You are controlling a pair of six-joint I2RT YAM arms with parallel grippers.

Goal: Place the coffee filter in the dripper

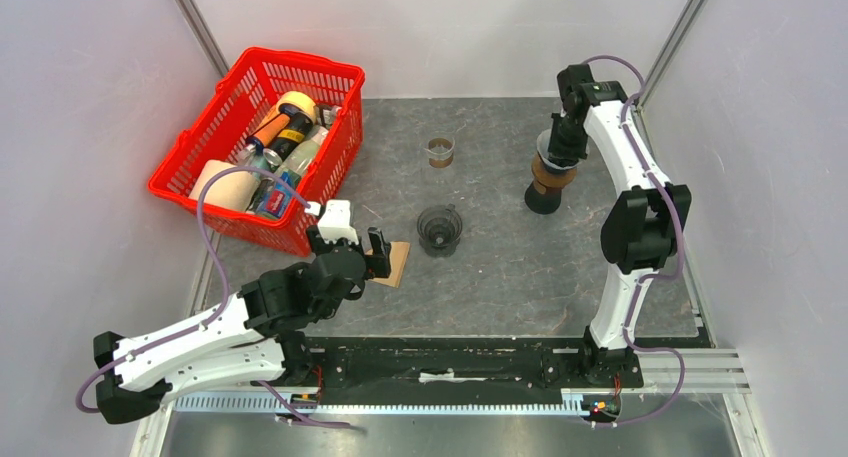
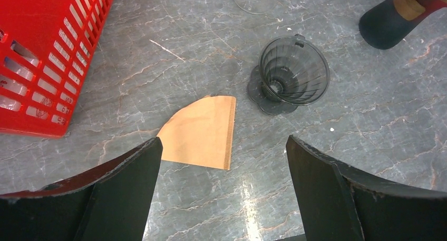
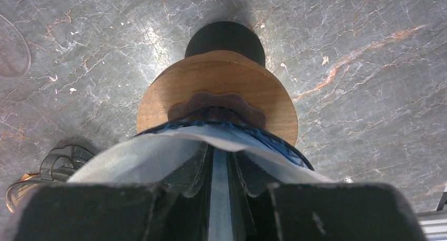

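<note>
Hovering left gripper (image 2: pixel 222 145) wide open, empty, above coffee filter (image 2: pixel 203 131) | right gripper (image 3: pixel 219 164) pinching pale filter atop wood-collared vessel (image 3: pixel 216 83)

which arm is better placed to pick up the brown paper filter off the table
Left. Its open left gripper hovers over the flat brown paper coffee filter, with the dark ribbed plastic dripper just beyond. The right gripper is far off, at the black-and-wood stand.
</note>
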